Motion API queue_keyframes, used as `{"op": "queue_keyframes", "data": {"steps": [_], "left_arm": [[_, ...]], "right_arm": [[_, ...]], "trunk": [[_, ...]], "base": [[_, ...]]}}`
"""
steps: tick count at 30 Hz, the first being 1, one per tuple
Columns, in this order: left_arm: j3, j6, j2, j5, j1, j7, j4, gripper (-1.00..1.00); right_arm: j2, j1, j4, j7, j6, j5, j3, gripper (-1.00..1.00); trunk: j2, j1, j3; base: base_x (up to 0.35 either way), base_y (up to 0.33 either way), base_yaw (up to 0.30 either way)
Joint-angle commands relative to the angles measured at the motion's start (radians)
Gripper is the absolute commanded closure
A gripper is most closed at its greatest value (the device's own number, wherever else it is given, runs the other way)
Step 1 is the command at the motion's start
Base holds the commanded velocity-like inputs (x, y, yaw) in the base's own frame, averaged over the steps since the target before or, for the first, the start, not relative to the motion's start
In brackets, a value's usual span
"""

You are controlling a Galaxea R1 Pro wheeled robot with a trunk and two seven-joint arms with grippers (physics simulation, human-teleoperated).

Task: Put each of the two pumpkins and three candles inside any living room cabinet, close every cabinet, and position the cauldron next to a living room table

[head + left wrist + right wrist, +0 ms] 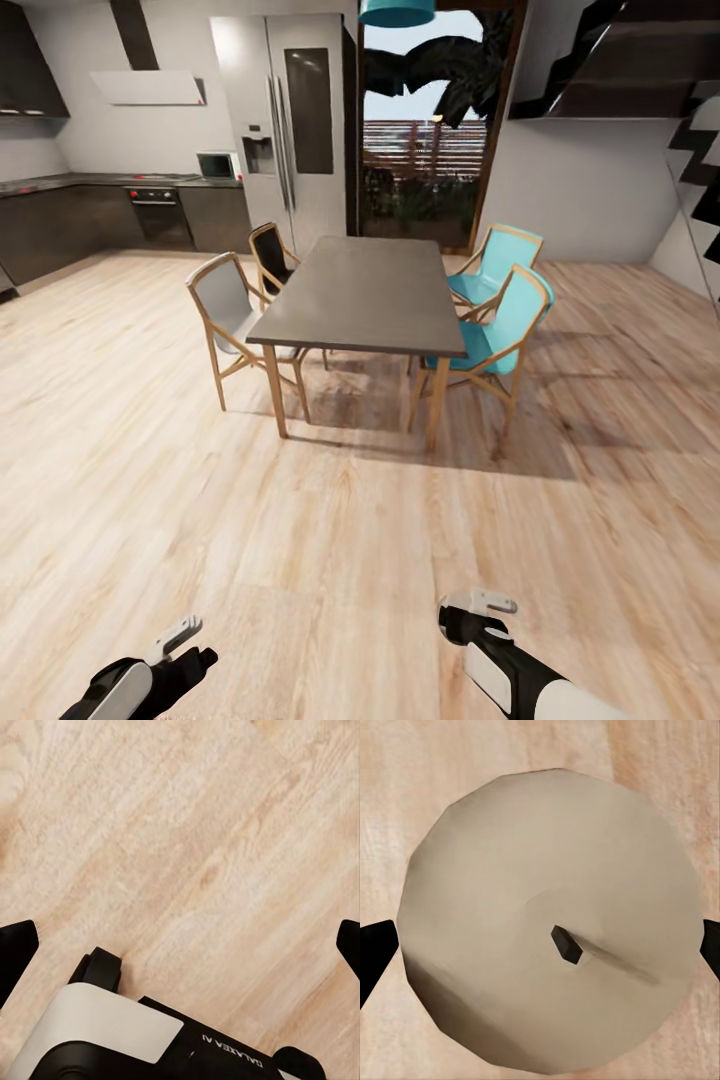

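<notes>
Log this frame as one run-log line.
scene: dining table, four chairs, wood floor | right gripper: shut on candle | left gripper: open, empty

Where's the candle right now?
The candle sits between the right claw's fingertips in the right wrist view, seen end-on with its dark wick, wood floor behind it. In the head view that claw is low on the right, before the dining table.

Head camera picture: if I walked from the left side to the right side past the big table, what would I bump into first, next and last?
Grey-seated wooden chair → dark grey dining table → the nearer turquoise chair. The black chair and the second turquoise chair sit farther back, overlapping the others, so I left them out.
</notes>
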Motion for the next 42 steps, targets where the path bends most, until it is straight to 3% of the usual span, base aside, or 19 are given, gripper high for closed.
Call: {"op": "queue_keyframes", "data": {"steps": [1, 42], "left_arm": [[-0.004, -0.001, 0.001, 0.010, -0.001, 0.010, -0.002, -1.00], [-0.006, -0.001, 0.000, 0.010, -0.001, 0.010, -0.002, -1.00]], "right_arm": [[0.000, -0.001, -0.001, -0.005, -0.004, -0.009, 0.008, 1.00], [0.000, -0.001, -0.001, -0.007, -0.003, -0.009, 0.009, 1.00]], "trunk": [[-0.001, 0.000, 0.000], [-0.001, 0.000, 0.028]], "base": [[0.000, 0.000, 0.281], [0.000, 0.000, 0.280]]}}
